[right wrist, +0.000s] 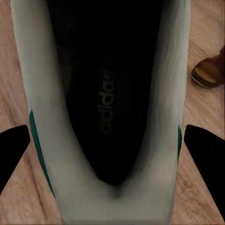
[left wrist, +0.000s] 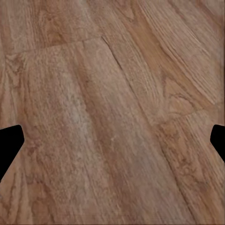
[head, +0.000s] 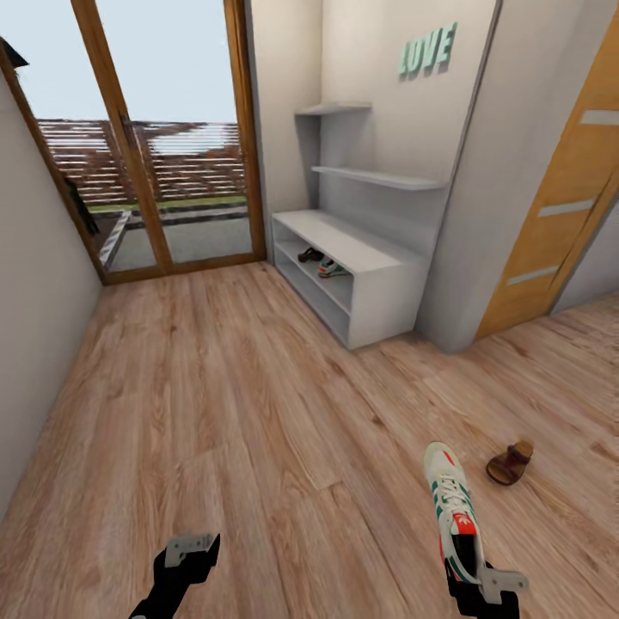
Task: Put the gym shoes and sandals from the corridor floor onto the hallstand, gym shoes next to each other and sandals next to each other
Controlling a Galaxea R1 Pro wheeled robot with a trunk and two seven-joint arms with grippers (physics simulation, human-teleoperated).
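The right hand [head: 471, 574] grips one gym shoe [head: 453, 507] by its heel above the corridor floor [head: 258, 413], the left hand [head: 191, 550] hangs released, and such a shallow heel hold could slip before reaching the hallstand [head: 361, 275].

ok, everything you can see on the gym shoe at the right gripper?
The gym shoe is a white low-top with green side stripes, white laces and a red-orange tongue patch. Its toe points away from the robot, heel at the right gripper. The right wrist view looks into its dark opening with faint adidas lettering; the fingertips flank the heel, contact unclear.
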